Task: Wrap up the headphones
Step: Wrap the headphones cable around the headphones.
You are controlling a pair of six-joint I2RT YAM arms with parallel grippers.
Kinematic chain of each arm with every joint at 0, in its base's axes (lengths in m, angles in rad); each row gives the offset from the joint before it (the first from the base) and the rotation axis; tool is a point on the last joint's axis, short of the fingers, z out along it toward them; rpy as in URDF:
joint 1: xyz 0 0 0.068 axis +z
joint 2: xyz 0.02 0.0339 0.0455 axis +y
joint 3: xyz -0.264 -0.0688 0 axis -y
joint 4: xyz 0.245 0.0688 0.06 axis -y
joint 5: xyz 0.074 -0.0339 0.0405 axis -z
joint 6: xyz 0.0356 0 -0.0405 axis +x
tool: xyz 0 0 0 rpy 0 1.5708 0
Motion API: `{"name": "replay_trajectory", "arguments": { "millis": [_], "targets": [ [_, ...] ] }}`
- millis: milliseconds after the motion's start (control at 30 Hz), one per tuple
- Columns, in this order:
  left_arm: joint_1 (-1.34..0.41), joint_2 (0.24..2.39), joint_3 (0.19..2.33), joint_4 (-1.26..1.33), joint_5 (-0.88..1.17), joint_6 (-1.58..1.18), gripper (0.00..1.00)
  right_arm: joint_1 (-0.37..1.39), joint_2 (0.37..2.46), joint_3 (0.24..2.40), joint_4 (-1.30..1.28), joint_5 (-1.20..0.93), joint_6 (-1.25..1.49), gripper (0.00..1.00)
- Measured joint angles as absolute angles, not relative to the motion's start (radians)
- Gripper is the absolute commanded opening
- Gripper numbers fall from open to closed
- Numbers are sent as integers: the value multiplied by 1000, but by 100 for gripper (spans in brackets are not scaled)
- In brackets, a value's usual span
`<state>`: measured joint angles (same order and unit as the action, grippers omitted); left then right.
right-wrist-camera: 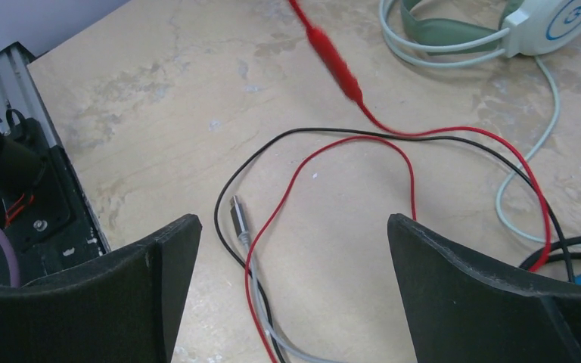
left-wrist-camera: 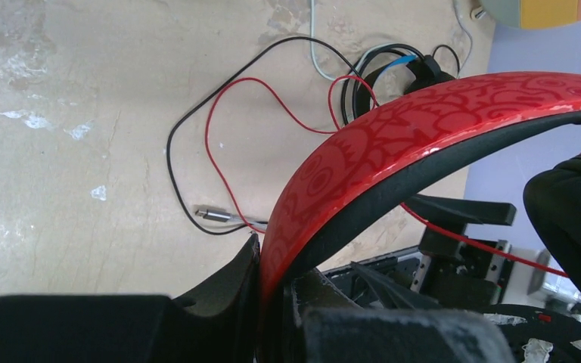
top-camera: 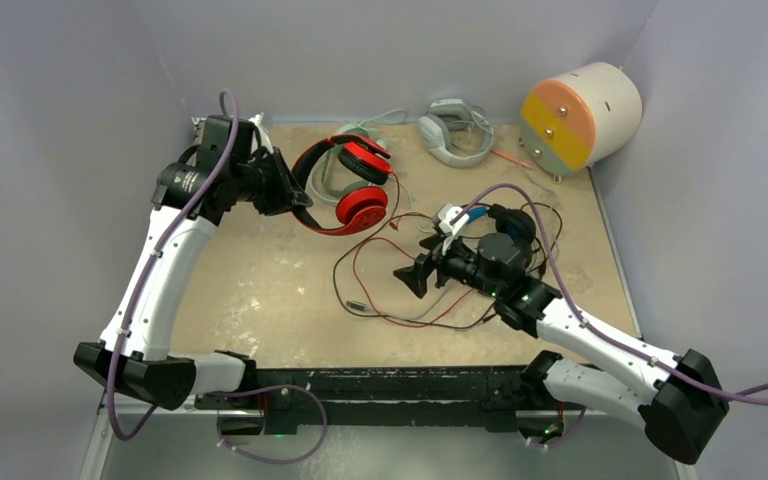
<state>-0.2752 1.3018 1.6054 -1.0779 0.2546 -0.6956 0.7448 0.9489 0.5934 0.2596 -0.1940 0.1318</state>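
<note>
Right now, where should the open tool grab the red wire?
Take the red wire on the bare stretch of its loop, under the open right tool. Come straight down from above with a finger on each side: it is thin, lies flat on the table, and there sits apart from the black wire.

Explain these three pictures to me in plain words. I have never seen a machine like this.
Two white robot arms are bolted to the near edge of a table; each ends in a two-finger gripper. The wide picture looks down from above and behind them. The other two come from small cameras on the wrists, so the dark shapes at the bottom are each arm's own fingers. The left gripper is shut on the band of the red-and-black headphones. The right gripper is open and empty, above loose red and black cables. A mint-green headset, a grey-white headset and an orange-and-yellow drum sit farther back.
</note>
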Motion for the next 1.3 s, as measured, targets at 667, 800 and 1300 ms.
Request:
{"name": "replay_trajectory", "arguments": {
  "millis": [667, 800, 1300],
  "targets": [
    [-272, 1246, 1635, -1162, 273, -646, 0, 737, 1147, 469, 741, -294, 18, 94],
    [-272, 1237, 1685, -1183, 303, -641, 0, 737, 1177, 469, 793, -336, -26, 94],
    [-270, 1190, 1747, -1229, 363, -643, 0, 734, 1373, 694, 916, -572, -25, 47]
  ]
}}
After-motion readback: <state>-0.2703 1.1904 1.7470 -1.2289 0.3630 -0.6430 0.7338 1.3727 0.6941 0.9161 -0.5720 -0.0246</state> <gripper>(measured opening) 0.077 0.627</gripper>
